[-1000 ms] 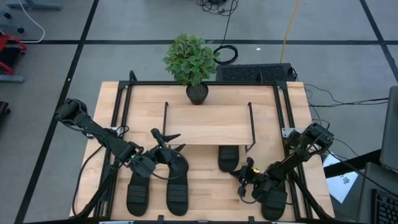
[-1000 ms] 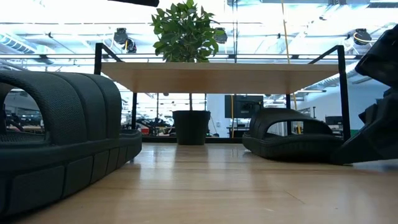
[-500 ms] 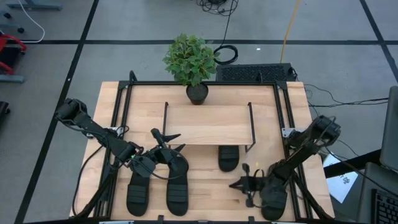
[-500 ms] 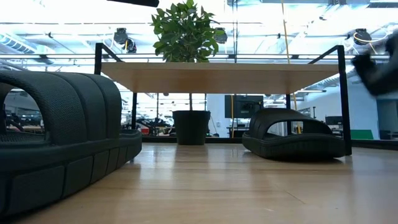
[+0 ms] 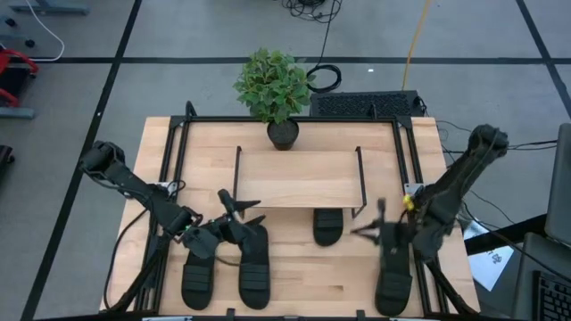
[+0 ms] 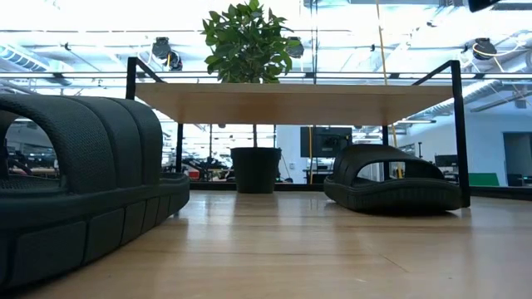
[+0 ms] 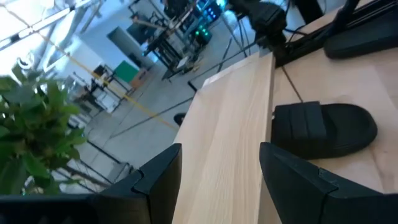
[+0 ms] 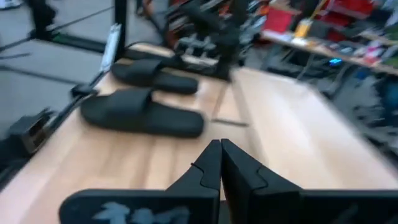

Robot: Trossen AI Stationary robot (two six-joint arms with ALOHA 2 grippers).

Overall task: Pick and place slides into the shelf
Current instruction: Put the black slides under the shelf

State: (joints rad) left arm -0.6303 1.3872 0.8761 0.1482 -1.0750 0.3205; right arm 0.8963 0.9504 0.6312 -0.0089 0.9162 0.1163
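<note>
Four black slides lie on their soles on the table. Two lie side by side near the left near edge [image 5: 198, 278] [image 5: 252, 266]. One [image 5: 327, 225] sits half under the shelf [image 5: 299, 178], and the low view shows it [image 6: 391, 184] below the plank [image 6: 291, 101]. The fourth [image 5: 393, 281] lies near the right near corner. My left gripper [image 5: 239, 207] is open and hovers over the heel end of the second left slide. In its wrist view the fingers [image 7: 155, 177] frame the shelf top. My right gripper [image 5: 370, 225] is shut [image 8: 220, 163] and raised above the table, between the shelf and the fourth slide.
A potted plant [image 5: 275, 89] stands behind the shelf at the far edge. Black rails [image 5: 169, 178] [image 5: 409, 160] run along the table's left and right sides. Bare wood [image 5: 312, 276] shows between the left pair of slides and the fourth slide.
My right gripper has risen from beside the fourth slide and swung toward the far edge. It has gone up out of the low view, and its arm has stretched up. The fourth slide stays on the table where it was.
</note>
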